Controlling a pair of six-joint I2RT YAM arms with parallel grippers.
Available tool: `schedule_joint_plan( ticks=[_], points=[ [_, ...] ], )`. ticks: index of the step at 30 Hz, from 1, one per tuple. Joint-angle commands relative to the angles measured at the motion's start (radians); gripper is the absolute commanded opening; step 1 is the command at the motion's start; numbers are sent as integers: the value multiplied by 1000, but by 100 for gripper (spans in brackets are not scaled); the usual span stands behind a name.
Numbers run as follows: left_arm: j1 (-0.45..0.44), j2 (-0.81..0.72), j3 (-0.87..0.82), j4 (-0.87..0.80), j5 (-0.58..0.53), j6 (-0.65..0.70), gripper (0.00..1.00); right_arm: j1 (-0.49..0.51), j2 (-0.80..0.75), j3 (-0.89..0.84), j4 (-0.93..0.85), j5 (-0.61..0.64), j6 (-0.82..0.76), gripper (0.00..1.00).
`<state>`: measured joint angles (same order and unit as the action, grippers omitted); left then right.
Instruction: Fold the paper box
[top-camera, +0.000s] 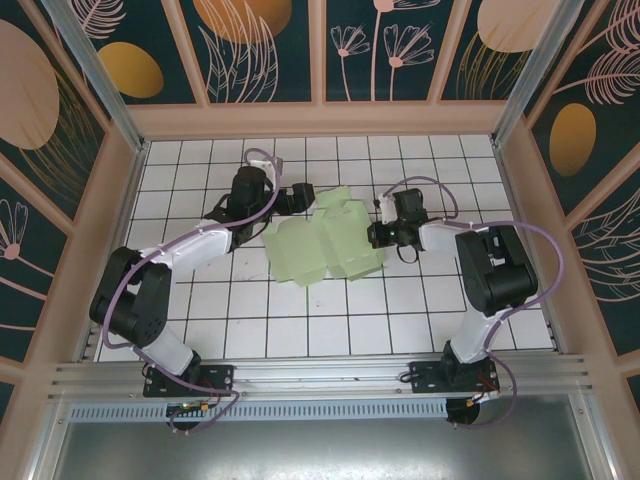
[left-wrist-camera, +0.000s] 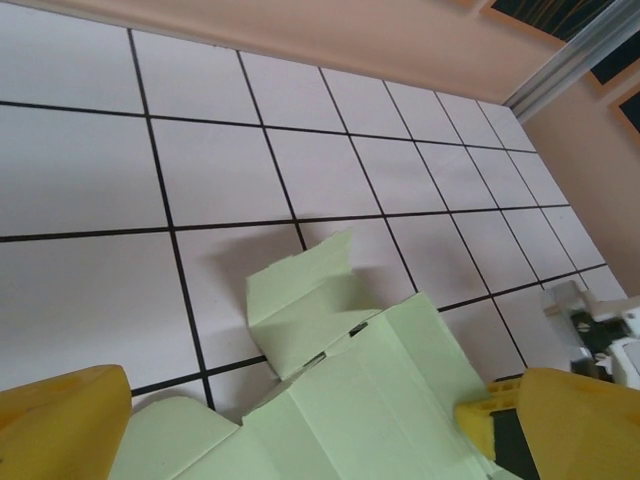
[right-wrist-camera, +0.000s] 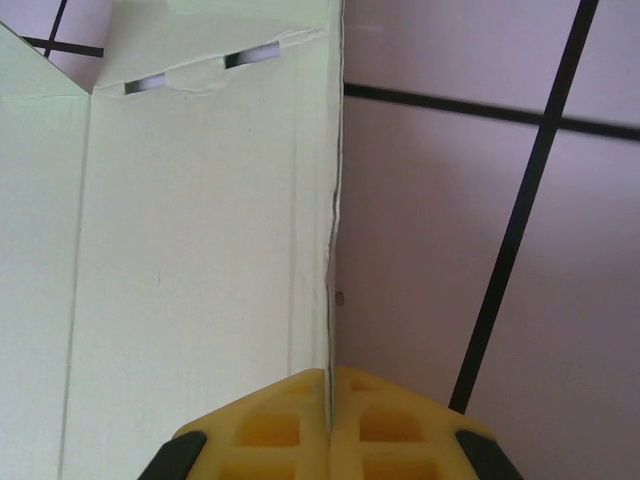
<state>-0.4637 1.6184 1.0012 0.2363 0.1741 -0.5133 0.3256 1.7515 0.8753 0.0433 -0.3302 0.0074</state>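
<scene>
The paper box (top-camera: 325, 240) is a pale mint-green card lying partly unfolded on the white tiled floor in the middle of the top view, with one flap (left-wrist-camera: 300, 290) standing up at its far end. My right gripper (top-camera: 378, 233) is at the card's right edge, and its yellow fingers (right-wrist-camera: 270, 430) are shut on that thin edge (right-wrist-camera: 328, 250). My left gripper (top-camera: 300, 197) is at the card's far left corner. It is open, its yellow fingers (left-wrist-camera: 60, 425) wide apart with nothing between them.
Peach walls (top-camera: 320, 120) enclose the tiled floor (top-camera: 330, 320) on three sides. A metal rail (top-camera: 320, 375) runs along the near edge by the arm bases. Part of the right arm (left-wrist-camera: 600, 335) shows past the card in the left wrist view.
</scene>
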Motion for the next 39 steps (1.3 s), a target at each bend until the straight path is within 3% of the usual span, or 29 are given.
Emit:
schedule_joint_plan(
  ticks=[1,15,22,28,33,39],
  points=[
    [25,-18,-23,48,1,-39,99,37,-65,14,-13,88,-116,0],
    [141,-25,-90,87,2,-136,99,188,-100,20,97,530,-474,0],
    [211,0,-128,136,77,-206,99,267,-108,-38,268,653,-691,0],
    [227,4,-133,139,59,-193,99,327,-77,-65,393,802,-855,0],
    [240,11,-121,125,53,-183,99,367,-46,-130,601,917,-1046,0],
    [244,24,-128,148,49,-186,99,411,-19,-167,773,976,-1162,0]
  ],
)
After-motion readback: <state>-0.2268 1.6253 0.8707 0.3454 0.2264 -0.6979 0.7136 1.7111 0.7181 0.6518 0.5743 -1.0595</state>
